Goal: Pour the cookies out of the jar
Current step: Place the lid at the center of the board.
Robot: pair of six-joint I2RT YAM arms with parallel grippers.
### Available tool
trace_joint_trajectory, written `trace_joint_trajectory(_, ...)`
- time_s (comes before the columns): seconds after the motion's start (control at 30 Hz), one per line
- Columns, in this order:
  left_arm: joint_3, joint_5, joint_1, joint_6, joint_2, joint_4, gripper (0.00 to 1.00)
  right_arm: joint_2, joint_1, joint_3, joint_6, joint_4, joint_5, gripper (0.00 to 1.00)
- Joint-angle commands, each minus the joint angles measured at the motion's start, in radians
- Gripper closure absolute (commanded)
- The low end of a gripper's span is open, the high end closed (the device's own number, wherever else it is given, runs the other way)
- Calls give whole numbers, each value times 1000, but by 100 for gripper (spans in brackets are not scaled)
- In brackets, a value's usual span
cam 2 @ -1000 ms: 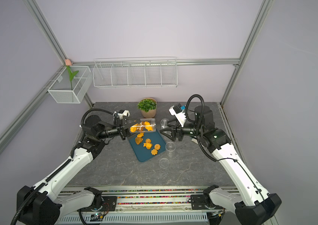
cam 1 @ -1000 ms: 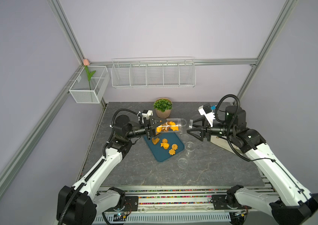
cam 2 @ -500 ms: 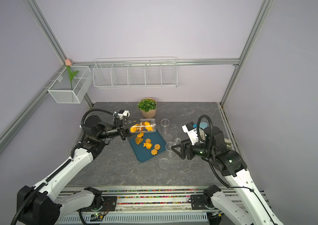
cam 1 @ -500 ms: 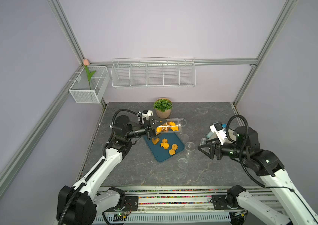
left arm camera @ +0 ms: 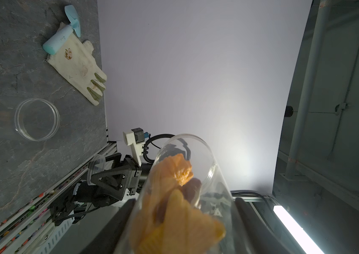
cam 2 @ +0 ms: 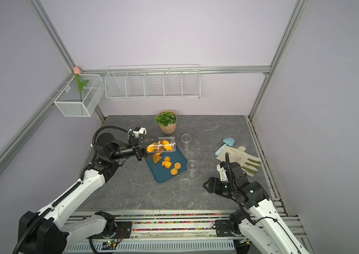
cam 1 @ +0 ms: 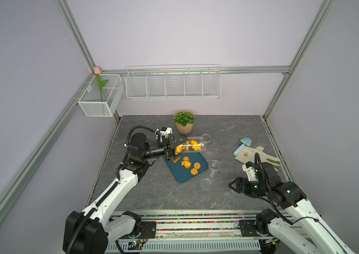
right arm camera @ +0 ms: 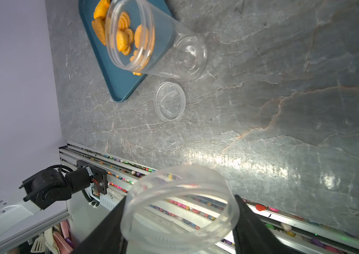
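Two grippers are each clamping something clear. The left gripper [cam 1: 172, 148] is squeezing the closed end of the jar [cam 1: 190, 146], with its fingers [left arm camera: 119, 222] pressing on opposite sides of the wall. It is holding the jar on its side in the air above the far edge of the teal tray [cam 1: 183, 177]. In both top views the open mouth is pointing away from the arm, toward the right side of the table [cam 1: 152, 198]. Whether the mouth is dipping below level I cannot tell. Most of the cookies [cam 2: 159, 147] are sitting inside the jar, spread from the gripped end nearly to the mouth. The left wrist view is showing them piled short of the rim. About five loose cookies [cam 2: 167, 163] are lying on the tray floor just below the jar.

The right gripper [cam 1: 232, 185] is sitting low over the front right of the table, well apart from the tray. Its fingers [right arm camera: 249, 220] are pinching a clear lid [right arm camera: 180, 198] across its rim, so they are standing only as far apart as the lid is wide.

Between the two arms, an upright empty jar [cam 1: 214, 166] is standing just beside the tray's right edge, and a second empty jar [cam 1: 205, 138] is standing near the held jar's mouth. Two loose lids [cam 1: 206, 183] are lying flat on the table close by. A glove [cam 1: 257, 154] and a blue trowel [cam 1: 243, 144] are lying at the right edge, and a potted plant [cam 1: 184, 122] is standing at the back.
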Motion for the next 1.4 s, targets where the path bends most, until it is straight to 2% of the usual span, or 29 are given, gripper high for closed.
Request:
trace_joint_trajectory(0.0,-10,2,4,-8,-36,31,35,-14,-2,-44,94,-5,17,30)
trace_joint_trajectory(0.2,-20,2,4,-7,-42,30,35,28,13,-115,146,36,-20,30)
trace_joint_trajectory(0.6,-15,0,4,-4,-34,29,35,259,98,-121,144,198,-40,28)
trace_joint_trajectory(1.03,-20,6,13,2,-31,23,35,399,317,-82,192,269,57,28)
trace_joint_trajectory(1.37,-18,8,17,1,-44,21,35,686,488,130,108,257,81,26)
